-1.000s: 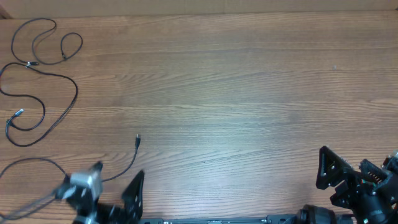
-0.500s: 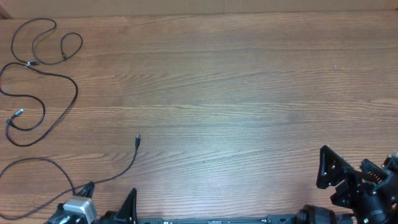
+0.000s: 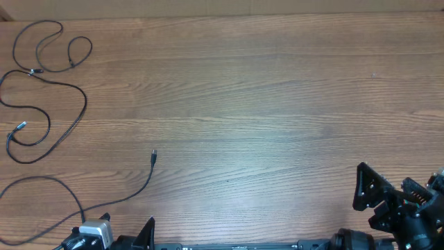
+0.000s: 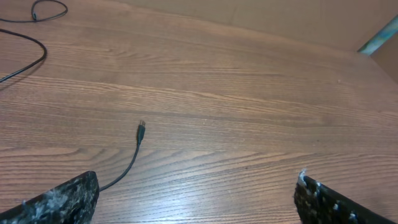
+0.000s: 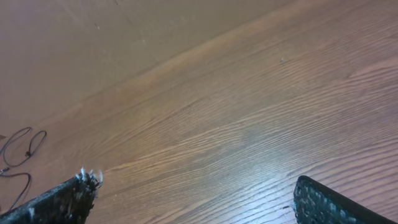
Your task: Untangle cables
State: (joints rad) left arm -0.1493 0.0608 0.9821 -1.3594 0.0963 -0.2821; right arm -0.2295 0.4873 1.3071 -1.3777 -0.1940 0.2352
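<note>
Thin black cables lie spread on the left part of the wooden table (image 3: 263, 104). One cable (image 3: 69, 125) winds in loose loops at the far left, with a silver-tipped plug (image 3: 20, 126). A second cable (image 3: 142, 186) ends in a small plug (image 3: 154, 155) and curves back toward the near edge; the left wrist view shows it as a cord (image 4: 130, 163) with its plug (image 4: 142, 127). My left gripper (image 3: 114, 239) (image 4: 196, 202) is open and empty at the near left edge, beside that cord. My right gripper (image 3: 390, 193) (image 5: 196, 199) is open and empty at the near right.
The table's far edge meets a tan wall (image 5: 93, 37). The looped cable (image 5: 23, 146) shows small at the far left of the right wrist view. A dark bar (image 3: 243, 246) runs along the near edge between the arms.
My left arm has drawn back toward the near edge, away from the cord it was hovering over. The cables and the right arm have not moved.
</note>
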